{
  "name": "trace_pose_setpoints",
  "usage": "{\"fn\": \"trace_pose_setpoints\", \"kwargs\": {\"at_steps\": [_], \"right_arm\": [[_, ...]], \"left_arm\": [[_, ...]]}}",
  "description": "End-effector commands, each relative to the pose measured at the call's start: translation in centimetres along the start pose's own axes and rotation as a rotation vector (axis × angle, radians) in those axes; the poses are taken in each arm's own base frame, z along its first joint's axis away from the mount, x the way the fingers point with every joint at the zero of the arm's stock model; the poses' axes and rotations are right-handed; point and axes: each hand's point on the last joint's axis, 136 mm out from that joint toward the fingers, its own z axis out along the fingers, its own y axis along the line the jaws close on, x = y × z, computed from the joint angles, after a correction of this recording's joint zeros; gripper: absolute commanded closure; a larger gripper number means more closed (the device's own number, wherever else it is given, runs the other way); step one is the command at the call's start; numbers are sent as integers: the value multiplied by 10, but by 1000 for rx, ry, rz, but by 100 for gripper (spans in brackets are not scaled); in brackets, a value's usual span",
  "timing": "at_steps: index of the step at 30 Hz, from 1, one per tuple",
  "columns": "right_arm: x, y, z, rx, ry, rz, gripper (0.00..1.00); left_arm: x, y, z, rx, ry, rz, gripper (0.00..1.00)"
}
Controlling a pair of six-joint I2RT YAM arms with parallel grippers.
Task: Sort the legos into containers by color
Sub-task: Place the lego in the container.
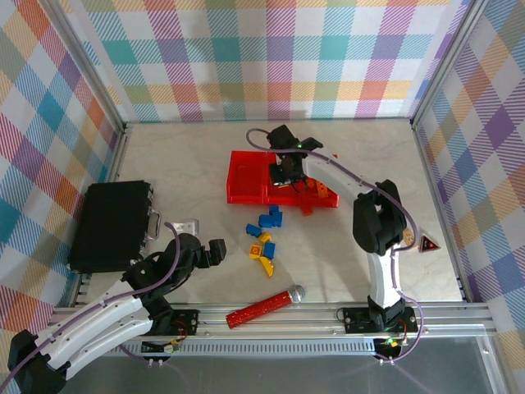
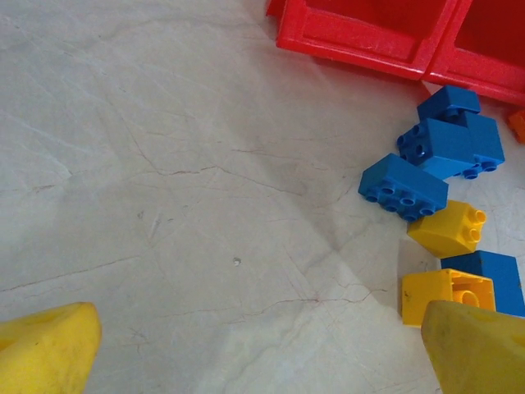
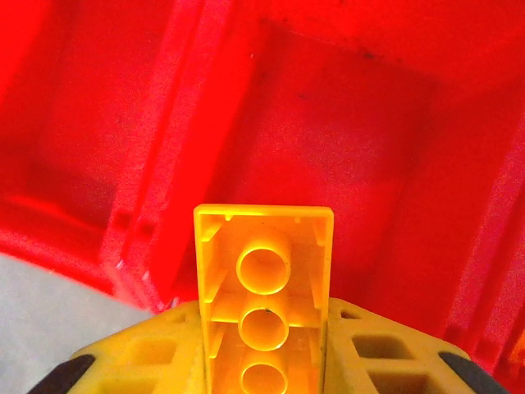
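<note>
Three joined red bins point(image 1: 246, 179) stand mid-table. My right gripper point(image 1: 287, 174) hangs over the middle bin. In the right wrist view this gripper point(image 3: 264, 328) is shut on a yellow brick point(image 3: 264, 263), hollow underside facing the camera, above the red bin floor point(image 3: 344, 123). Loose blue bricks point(image 1: 271, 217) and yellow bricks point(image 1: 265, 264) lie in front of the bins, and an orange brick point(image 1: 307, 206) sits at the bins' near edge. My left gripper point(image 1: 216, 250) is open left of them. Its yellow fingers point(image 2: 45, 349) frame bare table, with blue bricks point(image 2: 451, 139) and yellow bricks point(image 2: 447, 228) to the right.
A black box point(image 1: 111, 226) lies at the left edge. A long red studded stick with a silver ball end point(image 1: 262, 308) rests near the front rail. A small white plate point(image 1: 185, 225) and a triangular sign point(image 1: 428, 244) sit on the table.
</note>
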Motion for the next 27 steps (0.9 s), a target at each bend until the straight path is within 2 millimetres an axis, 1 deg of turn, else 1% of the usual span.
{"fn": "trace_pose_setpoints", "kwargs": {"at_steps": [1,6,9,11,14,18,21,24,25,27], "right_arm": [[-7,-7,1,28,20,-19,76],[-8,-7,18,31,34,4,74],[-7,-8,27,42,40,13,69],[-7,-9,31,45,41,21,66],[-8,-8,31,40,38,34,61],[-10,-7,26,34,28,42,50],[-13,-7,17,33,15,43,44],[-14,-8,3,30,-5,62,43],[-15,-9,-4,24,-24,72,43],[-11,-8,-17,4,-42,86,43]], "left_arm": [[-4,0,-5,-3,-16,15,0],[-5,0,-4,-7,-22,18,0],[-7,-1,-5,-6,-24,26,0],[-7,-1,-6,-6,-24,31,0],[-8,-1,-6,-8,-24,36,0],[-9,-1,-7,-8,-23,39,0],[-8,0,-8,-11,-20,40,0],[-8,2,-9,-17,-23,39,0],[-8,1,-9,-16,-22,41,0],[-8,2,-9,-15,-23,40,0]]}}
